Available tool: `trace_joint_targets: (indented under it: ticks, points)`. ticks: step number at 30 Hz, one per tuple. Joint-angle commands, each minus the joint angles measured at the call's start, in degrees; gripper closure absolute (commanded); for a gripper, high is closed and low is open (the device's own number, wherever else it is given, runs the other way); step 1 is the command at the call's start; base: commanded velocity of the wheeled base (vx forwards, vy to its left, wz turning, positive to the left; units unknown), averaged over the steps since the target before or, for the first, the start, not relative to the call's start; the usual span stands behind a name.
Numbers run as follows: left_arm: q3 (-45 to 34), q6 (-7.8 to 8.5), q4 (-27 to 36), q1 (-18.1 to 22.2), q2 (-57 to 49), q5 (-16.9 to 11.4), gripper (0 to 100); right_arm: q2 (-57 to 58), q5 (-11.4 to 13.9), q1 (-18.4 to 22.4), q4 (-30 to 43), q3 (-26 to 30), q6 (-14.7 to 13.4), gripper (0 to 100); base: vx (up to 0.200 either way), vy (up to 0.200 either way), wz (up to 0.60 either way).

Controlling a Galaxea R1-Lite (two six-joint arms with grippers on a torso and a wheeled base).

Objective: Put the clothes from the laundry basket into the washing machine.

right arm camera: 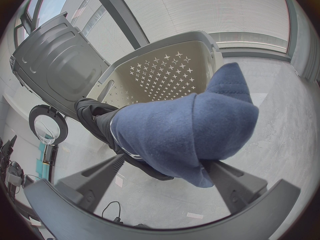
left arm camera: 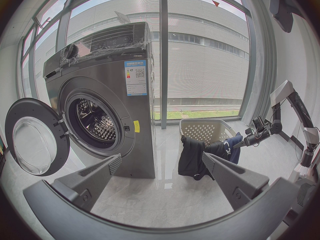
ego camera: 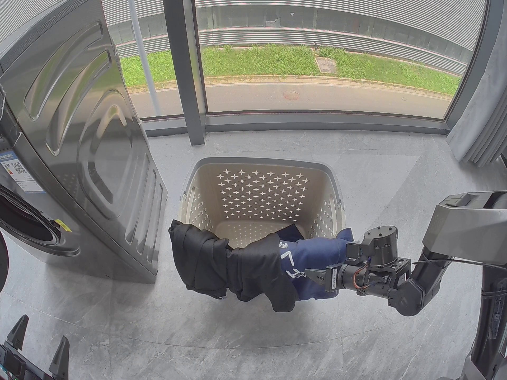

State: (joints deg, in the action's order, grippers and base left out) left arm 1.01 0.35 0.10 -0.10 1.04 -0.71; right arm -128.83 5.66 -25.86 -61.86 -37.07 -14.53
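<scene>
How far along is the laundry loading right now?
Done: the washer door stands open, but the drum shows no clothes yet. In hand: the right gripper sits open at the blue garment, not clamped. To do: the blue garment and the black garment both hang over the basket rim; the left gripper is open, away from them.

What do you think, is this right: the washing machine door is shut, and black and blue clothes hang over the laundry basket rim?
Not quite. The washing machine door is open, not shut; the left wrist view shows it swung wide. The black garment and blue garment do hang over the laundry basket rim.
</scene>
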Motion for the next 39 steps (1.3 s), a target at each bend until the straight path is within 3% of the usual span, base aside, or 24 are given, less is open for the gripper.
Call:
trace_joint_targets:
  ticks: [1,12,20,29,30,39]
  points:
    - [-0.9,0.0,0.0,0.0,-0.9,0.0,0,0.4,0.1,-0.3,-0.2,0.2,-0.2,100,0.0,0.0,0.0]
    - [-0.9,0.0,0.0,0.0,-0.9,0.0,0,3.8,0.1,-0.8,-7.9,7.0,0.0,100,0.0,0.0,0.0]
    - [-0.9,0.0,0.0,0.0,-0.9,0.0,0,12.7,0.2,-1.8,-7.1,11.7,-0.1,100,0.0,0.0,0.0]
    - [-0.9,0.0,0.0,0.0,-0.9,0.0,0,9.7,-0.1,-1.7,-7.8,12.3,-0.1,100,0.0,0.0,0.0]
    - [-0.9,0.0,0.0,0.0,-0.9,0.0,0,8.9,-0.1,-1.7,-8.0,11.9,0.0,0,0.0,0.0,0.0]
    - [-0.9,0.0,0.0,0.0,-0.9,0.0,0,3.1,-1.1,-1.1,-7.3,6.5,0.4,0,0.0,0.0,0.0]
